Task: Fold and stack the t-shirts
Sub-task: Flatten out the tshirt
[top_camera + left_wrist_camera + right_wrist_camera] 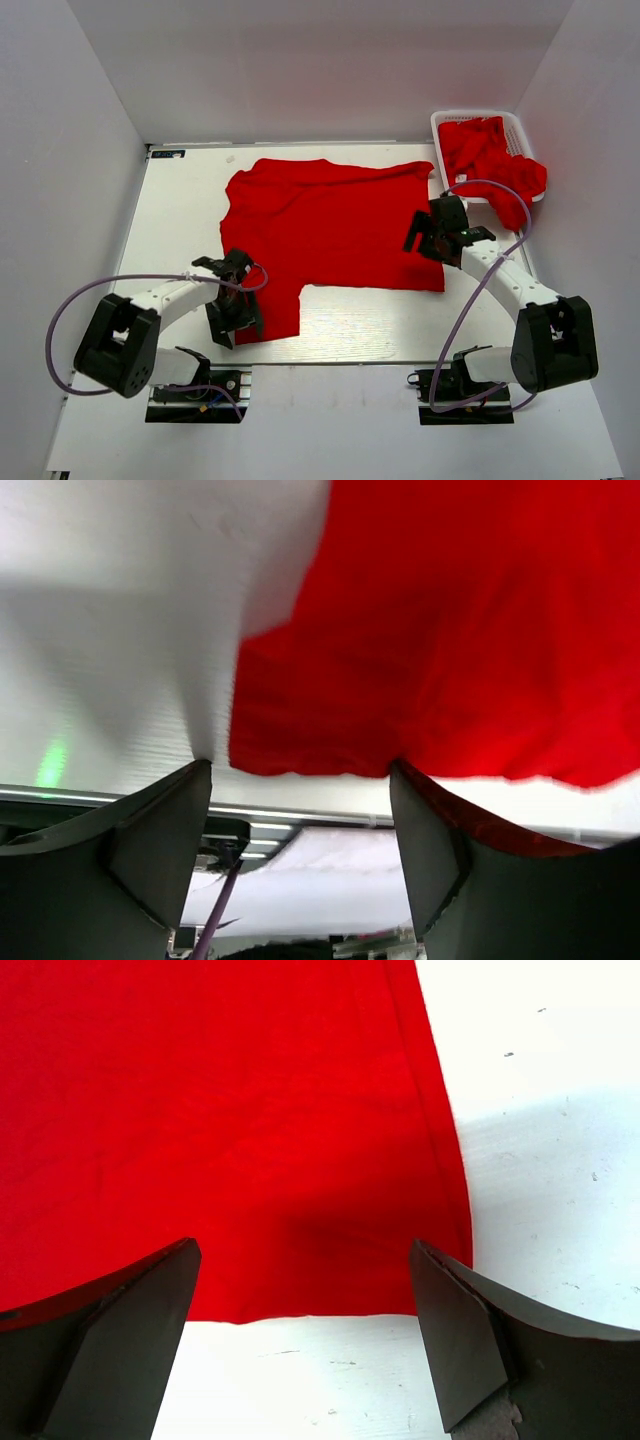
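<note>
Jaws of the left gripper (298,770) stand wide apart w/ nothing clamped btwn them: the hem of the spread t-shirt (450,630) runs across the gap just ahead of the tips, over the white table (110,630) (a red strip shows along the top edge of the finger at 3 o'clock; can't tell if that is cloth lying on it or a reflection). Jaws of the right gripper (302,1250) are equally wide, also gripping nothing; the shirt's corner lies flat btwn and ahead of the fingers (120,1350), its hem crossing just past the tips and its side edge running up toward 1 o'clock, bare table to the right. From the top view the left gripper sits at approx 7 o'clock of the shirt, on a flap of red cloth that reaches toward the table's near edge; the right gripper sits at approx 4 o'clock, on the shirt's right edge. The shirt itself is spread open across the table's ctr, slightly wrinkled. At 1 o'clock, in the far right corner, a white slotted basket (475,114) holds a heap of more red t-shirts (485,150), one spilling over its near rim at 5 o'clock. Purple cables (60,320) loop off both arms.
</note>
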{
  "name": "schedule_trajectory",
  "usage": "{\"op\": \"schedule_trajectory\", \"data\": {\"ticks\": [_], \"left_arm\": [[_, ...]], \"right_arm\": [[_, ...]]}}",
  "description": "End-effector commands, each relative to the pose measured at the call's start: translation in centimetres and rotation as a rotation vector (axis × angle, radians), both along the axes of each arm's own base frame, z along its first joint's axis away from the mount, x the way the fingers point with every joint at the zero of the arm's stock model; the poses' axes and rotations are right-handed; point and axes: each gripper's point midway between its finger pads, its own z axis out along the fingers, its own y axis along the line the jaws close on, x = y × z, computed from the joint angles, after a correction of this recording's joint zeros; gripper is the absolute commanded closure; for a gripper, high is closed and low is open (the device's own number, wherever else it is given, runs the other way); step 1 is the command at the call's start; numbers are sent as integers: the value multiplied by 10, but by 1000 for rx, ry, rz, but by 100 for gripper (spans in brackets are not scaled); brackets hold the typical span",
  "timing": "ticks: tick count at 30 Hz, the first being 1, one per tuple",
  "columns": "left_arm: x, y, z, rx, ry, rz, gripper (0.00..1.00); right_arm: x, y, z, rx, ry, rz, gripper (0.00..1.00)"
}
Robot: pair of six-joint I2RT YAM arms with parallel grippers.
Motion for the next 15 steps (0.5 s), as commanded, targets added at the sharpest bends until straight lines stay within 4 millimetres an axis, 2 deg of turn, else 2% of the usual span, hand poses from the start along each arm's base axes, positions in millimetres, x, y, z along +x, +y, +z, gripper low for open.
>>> {"op": "schedule_trajectory", "data": {"ticks": [1,4,7,8,10,11,13,14,15], "left_arm": [[36,12,-8,111,-129,12,19],[43,18,-16,159,-140,23,19],[49,16,-26,155,-148,13,25],[47,10,-28,118,-141,13,36],[50,-3,-32,48,-150,4,51],[49,-6,-34,29,-150,3,65],[52,-13,-35,-8,-167,3,78],[53,-13,-35,-8,-167,3,97],[52,-12,-35,-7,-169,-12,100]], "right_arm": [[-4,-8,-6,-19,19,-19,10],[-10,-11,-11,-20,36,-22,10],[-19,-20,-18,-42,60,-35,10],[-20,-21,-16,-42,51,-42,10],[-23,-26,-18,-45,53,-53,10],[-25,-29,-19,-44,58,-61,10],[-28,-29,-20,-43,61,-55,10],[-30,-31,-22,-41,68,-59,10],[-33,-30,-25,-35,77,-57,10]]}}
